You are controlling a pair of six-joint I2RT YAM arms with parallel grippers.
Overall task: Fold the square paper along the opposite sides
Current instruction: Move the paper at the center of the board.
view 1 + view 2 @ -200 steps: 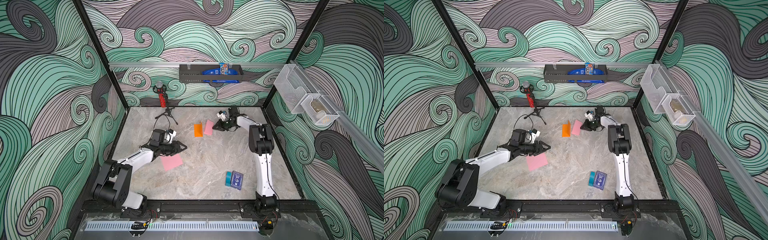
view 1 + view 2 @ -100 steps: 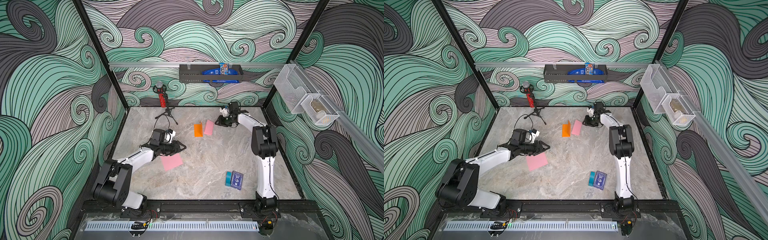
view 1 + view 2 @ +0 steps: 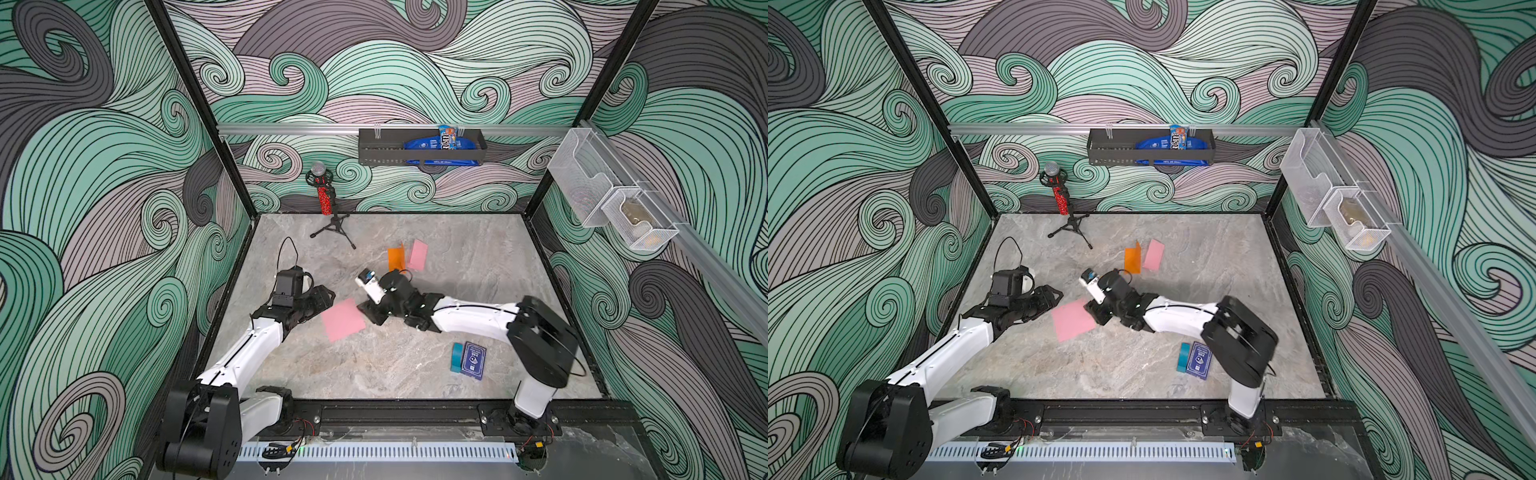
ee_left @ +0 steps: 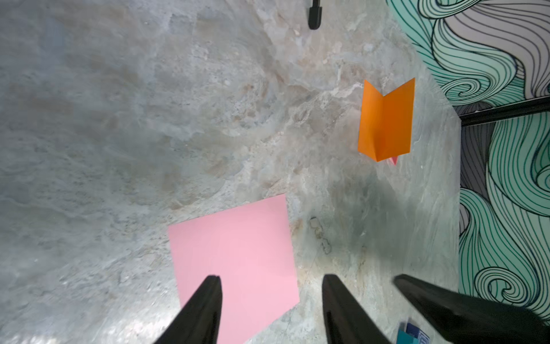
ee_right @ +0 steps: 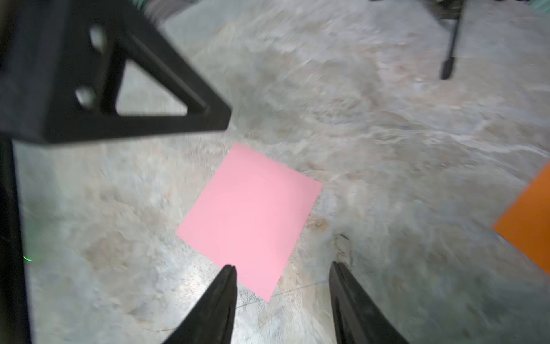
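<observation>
Though print on the blue bag is unreadable, the pink paper lies flat between left gripper and right gripper. Both stand spread, empty.

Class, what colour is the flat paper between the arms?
The flat paper is pink; clearest in left wrist view.

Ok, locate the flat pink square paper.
In both top views the flat pink square paper lies left of centre on the grey marble tabletop, between the left gripper and the right gripper.
</observation>
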